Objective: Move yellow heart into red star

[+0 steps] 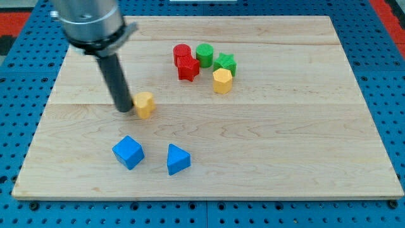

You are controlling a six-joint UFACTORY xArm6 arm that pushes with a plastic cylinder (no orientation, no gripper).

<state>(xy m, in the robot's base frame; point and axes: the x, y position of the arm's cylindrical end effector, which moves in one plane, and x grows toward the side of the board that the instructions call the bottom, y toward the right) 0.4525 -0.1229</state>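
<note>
The yellow heart (145,104) lies on the wooden board left of centre. My tip (123,109) stands right at its left side, touching or nearly touching it. The red star (188,68) lies up and to the right of the heart, in a cluster near the view's top. A red cylinder (181,54) sits just above the star, against it.
A green cylinder (204,54), a green star (224,64) and a yellow hexagon block (222,81) crowd the red star's right side. A blue cube (128,152) and a blue triangle block (178,159) lie below the heart. The board (304,139) rests on a blue pegboard.
</note>
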